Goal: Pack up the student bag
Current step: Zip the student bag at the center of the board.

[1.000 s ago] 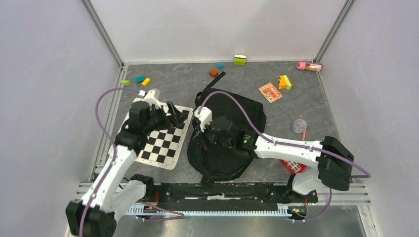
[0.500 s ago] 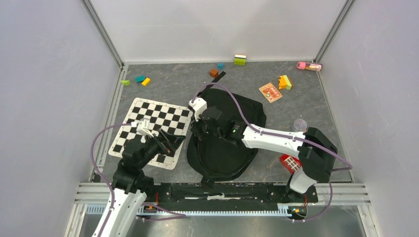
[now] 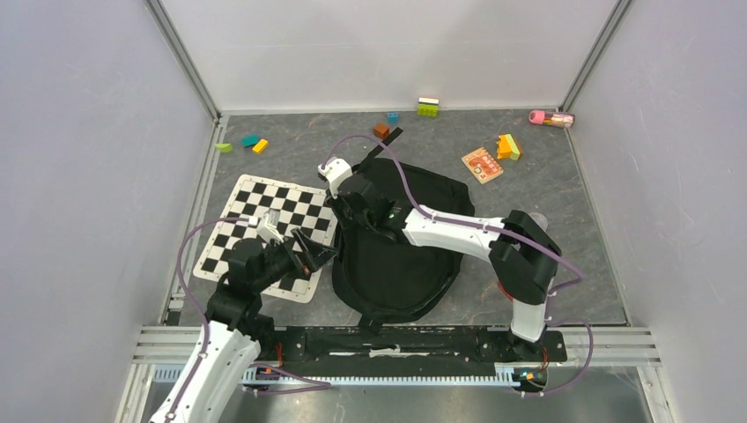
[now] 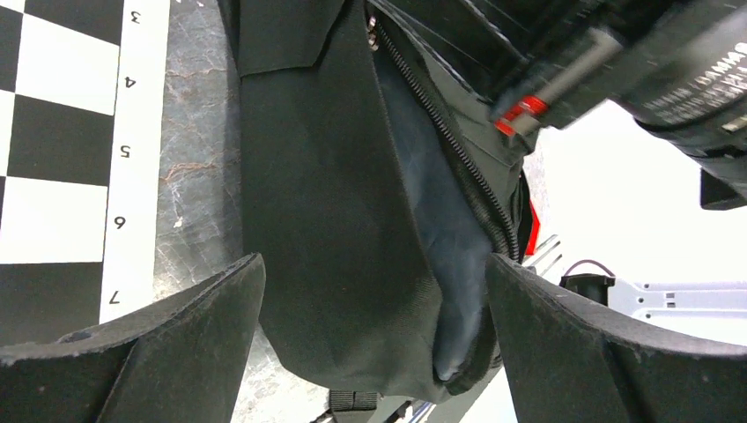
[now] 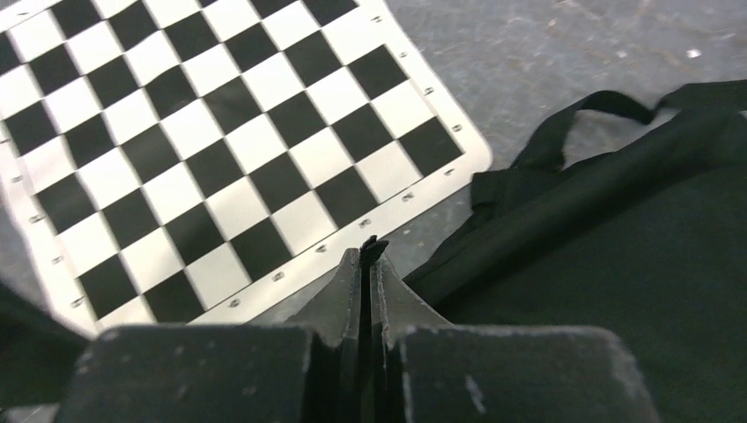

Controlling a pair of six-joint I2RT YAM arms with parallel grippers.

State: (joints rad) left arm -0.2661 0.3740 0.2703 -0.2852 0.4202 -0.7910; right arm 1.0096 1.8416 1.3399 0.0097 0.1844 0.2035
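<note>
The student bag [image 3: 405, 264] is a large black backpack lying flat in the middle of the table, with a strap end [image 3: 388, 137] pointing to the back. My right gripper [image 3: 345, 207] is at the bag's far left edge, shut on a thin black bit of the bag; the right wrist view shows that bit pinched between the right gripper's [image 5: 368, 251] tips. My left gripper [image 3: 319, 256] hangs open beside the bag's left side. In the left wrist view the bag [image 4: 335, 220] lies between the left gripper's [image 4: 374, 264] spread fingers, its zip parted on grey lining [image 4: 440, 229].
A chessboard mat [image 3: 264, 229] lies left of the bag under my left arm. Small coloured blocks [image 3: 251, 141] [image 3: 427, 107] [image 3: 380, 130], an orange card [image 3: 482, 164], a yellow-green block [image 3: 508, 146] and a pink tube [image 3: 551, 118] lie along the back.
My left arm pulled back off the mat's far end and swung its open gripper to the bag's left side. My right gripper, still shut, moved back and left along the bag.
</note>
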